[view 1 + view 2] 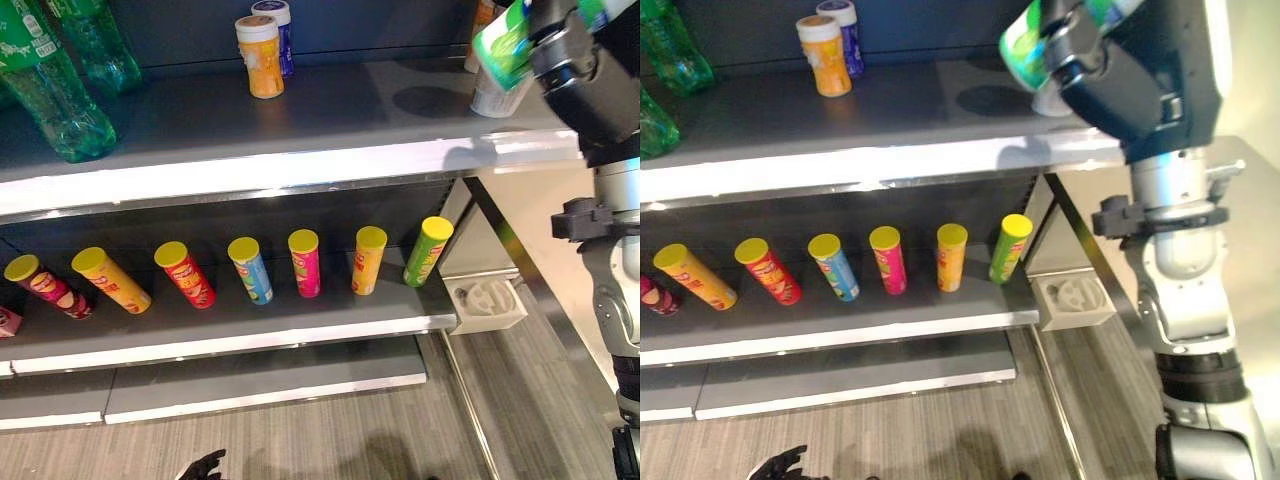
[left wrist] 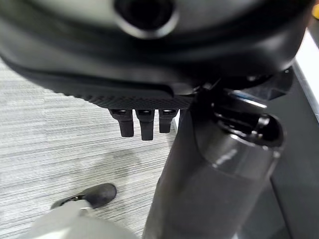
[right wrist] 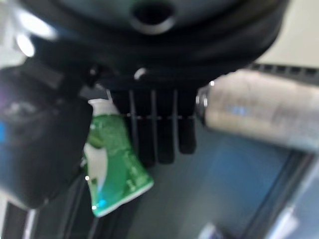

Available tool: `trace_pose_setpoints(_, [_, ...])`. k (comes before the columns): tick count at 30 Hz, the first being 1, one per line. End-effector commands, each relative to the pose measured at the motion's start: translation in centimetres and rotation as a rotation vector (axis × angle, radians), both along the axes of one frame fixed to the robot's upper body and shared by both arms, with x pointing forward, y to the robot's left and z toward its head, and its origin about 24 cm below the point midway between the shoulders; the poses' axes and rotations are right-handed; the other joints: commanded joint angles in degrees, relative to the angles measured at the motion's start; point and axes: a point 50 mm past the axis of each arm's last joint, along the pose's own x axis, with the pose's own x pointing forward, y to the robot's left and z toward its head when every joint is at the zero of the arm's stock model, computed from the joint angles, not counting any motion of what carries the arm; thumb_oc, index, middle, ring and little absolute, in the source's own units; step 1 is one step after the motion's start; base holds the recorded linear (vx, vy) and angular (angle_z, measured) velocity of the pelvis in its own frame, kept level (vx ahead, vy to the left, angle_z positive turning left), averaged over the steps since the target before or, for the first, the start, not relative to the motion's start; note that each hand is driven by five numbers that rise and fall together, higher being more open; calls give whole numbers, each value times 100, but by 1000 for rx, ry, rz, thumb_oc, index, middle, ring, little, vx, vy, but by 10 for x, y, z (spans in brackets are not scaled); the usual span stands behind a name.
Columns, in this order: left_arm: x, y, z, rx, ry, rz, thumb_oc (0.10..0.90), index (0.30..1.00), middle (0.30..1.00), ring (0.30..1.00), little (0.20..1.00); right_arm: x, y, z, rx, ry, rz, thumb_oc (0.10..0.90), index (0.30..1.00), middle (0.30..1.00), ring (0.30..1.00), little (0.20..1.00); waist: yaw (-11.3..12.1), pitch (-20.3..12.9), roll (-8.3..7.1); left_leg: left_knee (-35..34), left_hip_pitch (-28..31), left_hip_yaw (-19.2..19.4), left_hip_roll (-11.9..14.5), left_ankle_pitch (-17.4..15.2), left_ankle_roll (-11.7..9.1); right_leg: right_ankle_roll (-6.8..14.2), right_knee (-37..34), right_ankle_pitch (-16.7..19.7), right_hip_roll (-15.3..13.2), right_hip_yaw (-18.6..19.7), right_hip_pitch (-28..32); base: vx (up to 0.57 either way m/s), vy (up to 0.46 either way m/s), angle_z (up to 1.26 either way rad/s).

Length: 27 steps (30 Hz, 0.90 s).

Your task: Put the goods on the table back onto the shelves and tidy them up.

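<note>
L hand [image 1: 203, 466] low at 6 o'clock over the floor [image 1: 330, 435], fingers [image 2: 142, 124] hanging straight, relaxed, holding nothing. Mid shelf [image 1: 250, 335] past it: row of yellow-lidded chip cans [image 1: 303, 263] leaning back, red, orange, blue, pink, green among them. Top shelf [image 1: 300, 165] beyond: green bottles [image 1: 55, 85] at 10 o'clock, orange jar [image 1: 260, 57] w/ a blue jar [image 1: 277, 33] just behind at 12. R hand [image 1: 1110, 75] up at 2 o'clock over top shelf's R end, clenched round a green-white container [image 1: 1025, 45], which pokes out of the grip toward the shelf back; wrist view shows it between thumb & fingers. A white container [image 1: 497, 95] stands on the shelf just beneath.
</note>
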Motion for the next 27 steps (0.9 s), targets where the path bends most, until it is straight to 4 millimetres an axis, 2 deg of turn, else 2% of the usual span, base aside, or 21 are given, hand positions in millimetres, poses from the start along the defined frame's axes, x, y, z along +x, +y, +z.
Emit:
trace_pose_setpoints(1, [32,0,9,40,-96,-84,800,900,900,900,900,-28,5,59,-53,-287,-21,400,300,300,300,300,21,-19,319,-1430,664,-276,90,7,120,1100,702,-1090,353,660,-700,-189,112,11])
trace_pose_setpoints(2, [41,6,14,58,-123,-79,800,900,900,900,900,-32,7,62,-90,-300,-27,400,300,300,300,300,-92,6,315,-1428,551,-499,69,104,194,1091,1072,-1454,711,1650,-757,-94,83,8])
trace_pose_setpoints(3, [44,8,15,67,-130,-84,800,900,900,900,900,-33,8,64,-95,-309,-26,400,300,300,300,300,-99,6,296,-1400,471,-593,73,160,221,1060,1267,-1578,856,1943,-739,-69,52,23])
trace_pose_setpoints(4, [45,8,15,67,-131,-84,800,900,900,900,900,-33,8,64,-95,-310,-26,400,300,300,300,300,-97,1,289,-1407,451,-590,65,185,223,1054,1265,-1559,850,1948,-762,-30,-35,74])
trace_pose_setpoints(5, [46,10,16,73,-131,-88,800,900,900,900,900,-35,8,66,-96,-317,-15,400,300,300,300,300,-95,-28,250,-1386,370,-739,84,214,215,995,1114,-1782,975,2114,-594,-10,-60,86])
trace_pose_setpoints(7, [43,12,16,76,-118,-87,800,900,900,900,900,-37,9,71,-107,-331,-11,400,300,300,300,300,-21,-177,75,-1387,299,-913,42,222,211,874,667,-1950,1103,2076,-261,61,-122,82])
trace_pose_setpoints(9, [31,13,11,68,-85,-41,800,900,900,900,900,-35,17,72,-127,-323,28,400,300,300,300,300,21,-357,-24,-1385,288,-969,104,259,143,885,119,-1859,1266,2043,26,103,-150,32])
trace_pose_setpoints(14, [17,3,2,46,-27,-57,800,900,900,900,900,-33,27,70,-168,-304,70,400,300,300,300,300,67,-482,-67,-1430,324,-1008,213,299,55,835,-205,-1868,1353,1931,260,43,-63,-3])
trace_pose_setpoints(21, [17,-7,-1,29,-21,-86,800,900,900,900,900,-30,35,60,-169,-257,133,400,300,300,300,300,46,-500,-45,-1430,360,-1033,219,295,35,829,-217,-1861,1305,1769,332,13,-10,8])
trace_pose_setpoints(22, [18,-8,-1,35,-19,-93,800,900,900,900,900,-28,44,52,-198,-231,168,400,300,300,300,300,47,-508,-42,-1430,377,-1041,202,286,47,835,-209,-1834,1272,1707,342,8,14,8])
trace_pose_setpoints(27, [17,-8,-2,42,-13,-95,800,900,900,900,900,-14,54,34,-216,-139,191,400,300,300,300,300,71,-494,-32,-1430,399,-1025,167,265,73,852,-199,-1779,1194,1646,351,-1,11,7])
